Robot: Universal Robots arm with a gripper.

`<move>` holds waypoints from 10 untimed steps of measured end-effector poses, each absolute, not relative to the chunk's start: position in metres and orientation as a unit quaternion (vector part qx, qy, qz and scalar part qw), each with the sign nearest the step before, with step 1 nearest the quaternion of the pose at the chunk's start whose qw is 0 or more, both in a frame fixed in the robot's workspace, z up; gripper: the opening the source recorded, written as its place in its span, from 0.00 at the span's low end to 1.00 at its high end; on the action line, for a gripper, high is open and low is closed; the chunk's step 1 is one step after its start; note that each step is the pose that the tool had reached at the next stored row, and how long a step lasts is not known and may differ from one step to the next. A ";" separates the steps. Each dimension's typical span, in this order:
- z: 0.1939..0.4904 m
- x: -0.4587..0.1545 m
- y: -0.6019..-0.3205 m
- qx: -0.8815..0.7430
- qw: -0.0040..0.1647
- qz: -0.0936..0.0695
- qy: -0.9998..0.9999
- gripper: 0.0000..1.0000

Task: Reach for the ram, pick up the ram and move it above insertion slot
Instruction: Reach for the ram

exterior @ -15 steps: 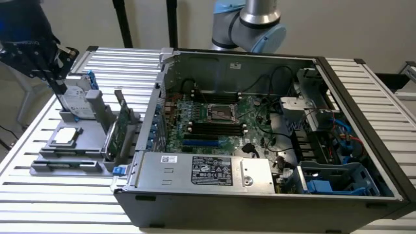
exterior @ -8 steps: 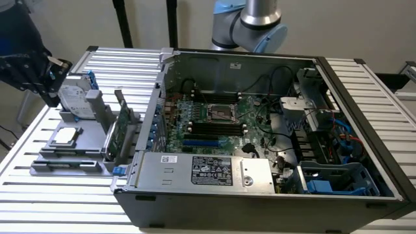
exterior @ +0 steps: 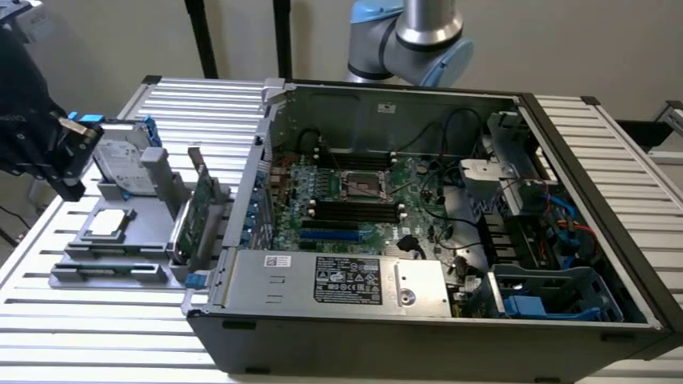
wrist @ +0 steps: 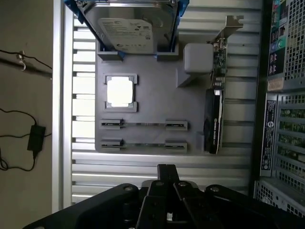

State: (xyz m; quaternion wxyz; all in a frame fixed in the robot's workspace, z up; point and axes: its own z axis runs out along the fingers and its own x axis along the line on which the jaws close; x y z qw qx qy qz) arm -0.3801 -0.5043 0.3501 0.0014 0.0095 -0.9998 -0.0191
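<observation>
Jaws shut, pads together, nothing between them; the gripper hangs clear of everything. Straight ahead of the jaws is the ram, on edge in two clips on the grey tray, apart from the fingertips, no contact. A second stick stands parallel just past it; I can't tell which is the target, I'd guess the nearer. Farther out from the jaws on the same tray: CPU, then hard drive. Off to one side a card stands upright at the tray edge, and past that is the open case. The slots sit on the board inside the case, well apart from the jaws, across the tray. Step: reach, barely begun by my read, with the ram untouched in its clips and nothing lifted. My call on the grab: jaws must part first, come over the stick's middle between the clips, and line up across its thin faces. Risk: the sticks are near each other, so a finger could clip the neighbour.
</observation>
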 end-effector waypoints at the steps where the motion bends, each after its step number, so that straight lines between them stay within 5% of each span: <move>1: 0.350 -0.380 -0.506 0.010 0.001 -0.019 -1.000 0.11; 10: 0.350 -0.380 -0.506 0.055 0.002 -0.019 -0.998 0.11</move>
